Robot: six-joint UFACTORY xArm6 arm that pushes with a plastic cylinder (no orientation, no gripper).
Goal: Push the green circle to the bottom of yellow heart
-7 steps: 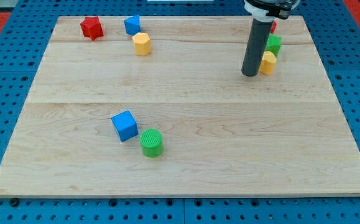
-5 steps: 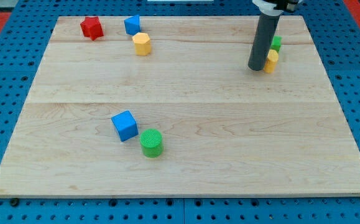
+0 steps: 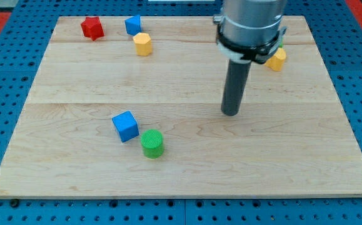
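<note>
My tip on open wood, clear of every block.

My tip (image 3: 231,113), the lower end of the straight dark rod, rests on the pale wooden board (image 3: 293,162) right of centre, touching nothing; there are no jaws, so it holds nothing. The green ribbed circle block (image 3: 152,143) lies well apart at about eight o'clock from my tip, just beside the blue cube (image 3: 125,125) at its ten o'clock. The yellow block by the arm (image 3: 276,59), partly hidden so its shape is unclear, sits at about one o'clock from my tip, near the view's top right. Far off at ten o'clock stand a yellow hexagonal block (image 3: 142,44), a blue block (image 3: 132,25) and a red star-like block (image 3: 92,27).
</note>
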